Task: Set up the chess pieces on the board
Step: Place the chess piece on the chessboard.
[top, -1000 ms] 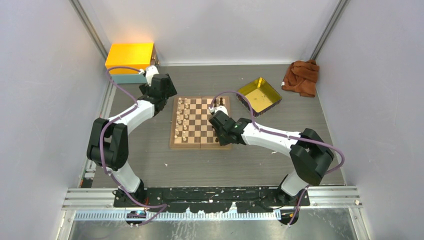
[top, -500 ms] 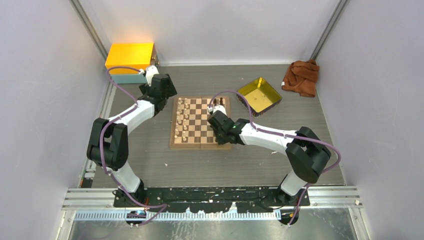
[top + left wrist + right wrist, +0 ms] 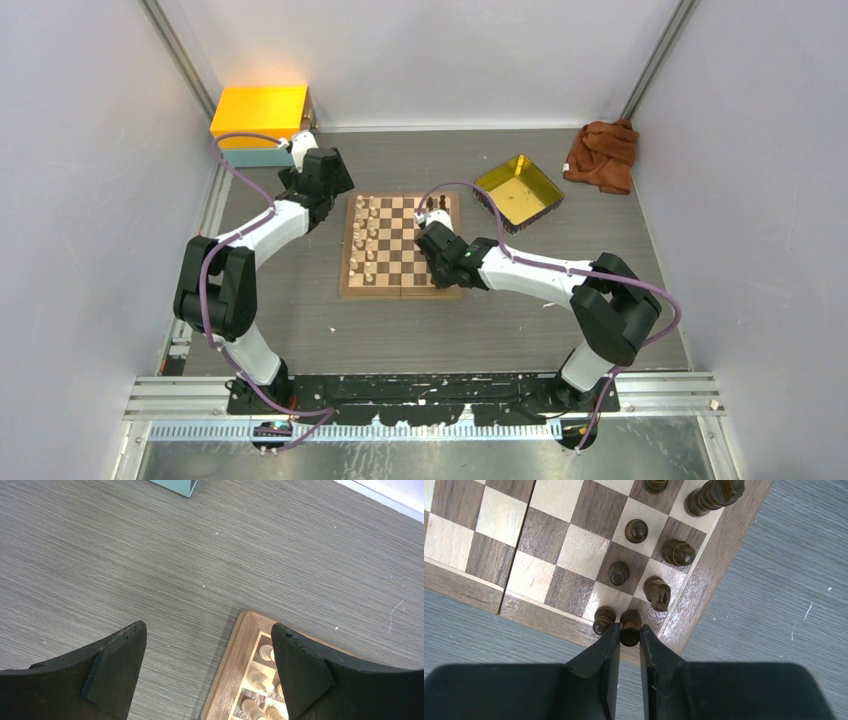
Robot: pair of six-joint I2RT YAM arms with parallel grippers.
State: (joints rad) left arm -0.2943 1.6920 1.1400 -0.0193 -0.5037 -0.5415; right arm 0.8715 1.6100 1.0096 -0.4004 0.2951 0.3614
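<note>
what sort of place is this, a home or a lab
Most likely a robot lab cell, not a home: plain pale walls box in a grey table, and the left arm and right arm are bolted to a metal rail at its near edge.

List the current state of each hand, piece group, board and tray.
left hand, open, empty, near the board's corner.
right hand, shut on a dark piece at the board's corner square.
pale pieces, standing on the board.
yellow tray, no pieces visible inside.
orange cloth, crumpled.
</note>
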